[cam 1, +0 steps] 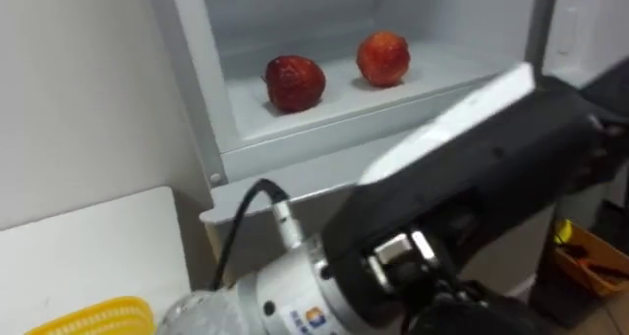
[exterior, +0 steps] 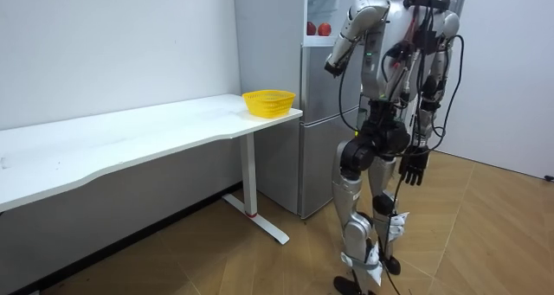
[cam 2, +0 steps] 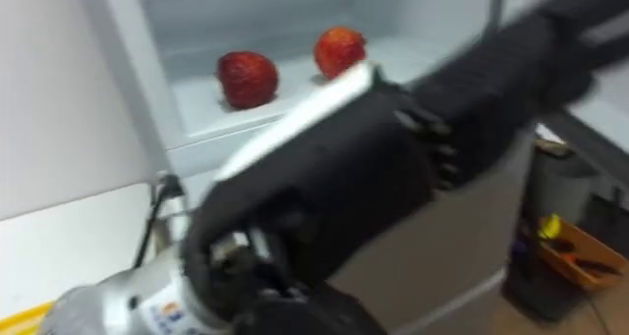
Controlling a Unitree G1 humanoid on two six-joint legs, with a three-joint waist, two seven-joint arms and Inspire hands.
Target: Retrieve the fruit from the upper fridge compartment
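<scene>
The upper fridge compartment [cam 1: 211,99] stands open. Two red fruits sit side by side on its white shelf [cam 1: 334,114], both about equally far from its front edge. My left hand [cam 1: 491,173] is raised in front of the fridge, below and to the right of the fruits. Its black fingers [cam 2: 511,60] stretch out fairly straight, hold nothing and are clear of the shelf. In the room view I stand facing the fridge [exterior: 325,113], and my right hand [exterior: 414,167] hangs relaxed at my side.
A yellow basket [exterior: 268,101] stands on the end of the white table [exterior: 156,135] beside the fridge; its rim [cam 1: 98,315] shows at my lower left. An orange box [cam 1: 590,261] with small items lies low on the right.
</scene>
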